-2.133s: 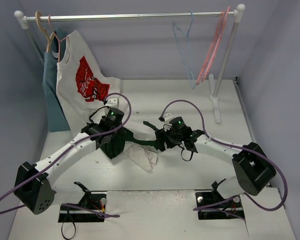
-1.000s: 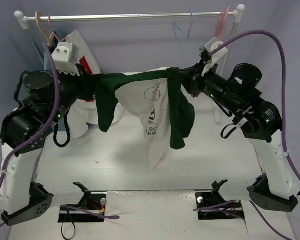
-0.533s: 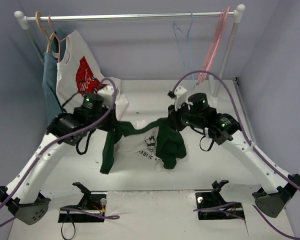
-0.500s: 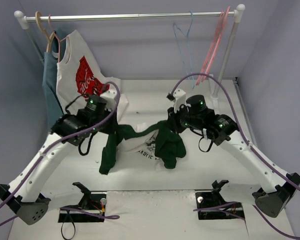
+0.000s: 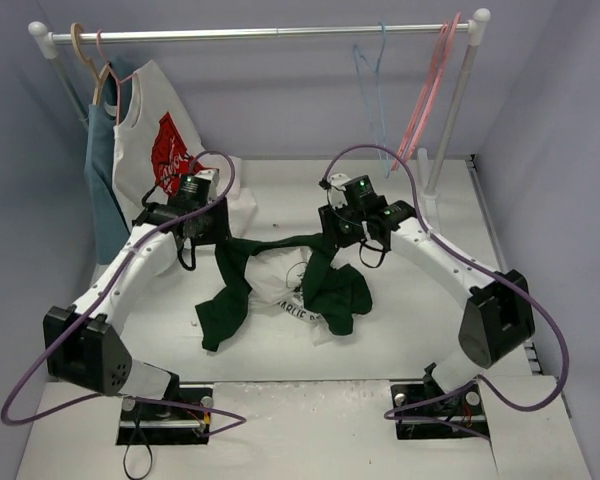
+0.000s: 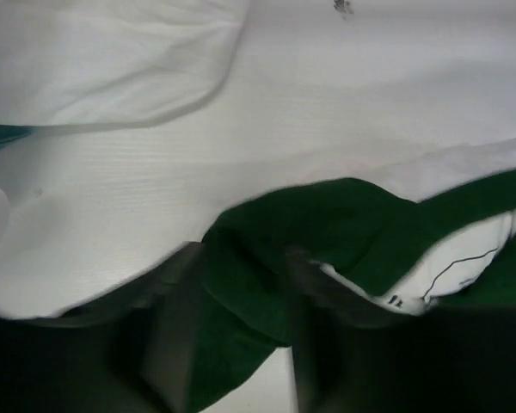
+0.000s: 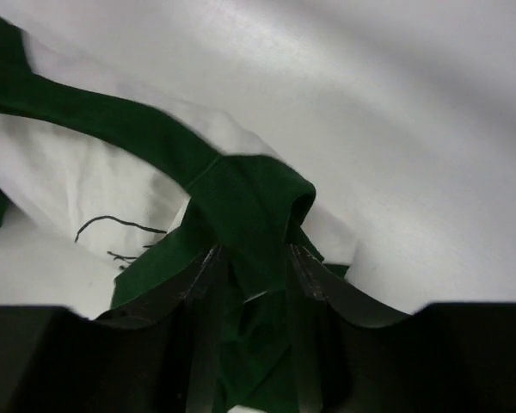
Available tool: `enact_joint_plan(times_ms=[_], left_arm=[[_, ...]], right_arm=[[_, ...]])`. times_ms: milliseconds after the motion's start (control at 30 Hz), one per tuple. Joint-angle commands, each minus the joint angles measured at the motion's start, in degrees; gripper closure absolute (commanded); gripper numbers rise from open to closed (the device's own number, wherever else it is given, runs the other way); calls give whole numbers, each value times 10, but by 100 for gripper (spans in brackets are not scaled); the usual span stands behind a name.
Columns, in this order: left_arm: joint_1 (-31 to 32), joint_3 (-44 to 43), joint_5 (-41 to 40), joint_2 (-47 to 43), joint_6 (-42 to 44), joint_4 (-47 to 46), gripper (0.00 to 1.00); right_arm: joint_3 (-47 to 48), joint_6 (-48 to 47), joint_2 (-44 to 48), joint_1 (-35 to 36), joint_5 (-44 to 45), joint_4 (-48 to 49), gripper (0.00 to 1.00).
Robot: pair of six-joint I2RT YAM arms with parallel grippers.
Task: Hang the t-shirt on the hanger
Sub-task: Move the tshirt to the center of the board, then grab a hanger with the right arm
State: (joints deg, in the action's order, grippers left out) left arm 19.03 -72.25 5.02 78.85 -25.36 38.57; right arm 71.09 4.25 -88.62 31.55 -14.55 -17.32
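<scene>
Left gripper (image 6: 241, 344) and right gripper (image 7: 254, 275) open and let go of t-shirt (image 5: 290, 285) green shoulder cloth mid-desk; we judge it limp, light, being released.

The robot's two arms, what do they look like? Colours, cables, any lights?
The left arm and right arm both have white tube-like links with bulky black joint housings. A purple cable loops along each arm from base to wrist. A small green light glows on the right wrist housing. The left gripper and right gripper have dark, flat fingers.
</scene>
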Motion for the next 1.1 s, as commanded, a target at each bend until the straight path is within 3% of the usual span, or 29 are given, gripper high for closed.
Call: enact_joint_plan(times_ms=[0,67,167,333,500,600,900,1067], left_arm=[[-14,-80,30,21,1,-60,52],[-14,-111,40,24,12,-51,47],[-14,-92,30,-13,27,-50,40],[-14,4,-15,-117,58,-78,36],[-14,96,-40,-167,74,-114,36],[-15,109,-41,-164,78,-114,36],[-15,111,-62,-155,84,-104,36],[-15,106,-50,-145,83,-100,36]], right_arm=[[96,-6,-19,-4,22,41,64],[118,-6,-17,1,33,41,53],[136,-13,18,28,59,49,47],[142,-27,102,106,143,60,45],[183,-14,148,120,284,79,44],[243,-25,128,109,368,69,40],[478,-33,-10,-10,306,-31,37],[520,-24,-68,-70,252,-39,37]])
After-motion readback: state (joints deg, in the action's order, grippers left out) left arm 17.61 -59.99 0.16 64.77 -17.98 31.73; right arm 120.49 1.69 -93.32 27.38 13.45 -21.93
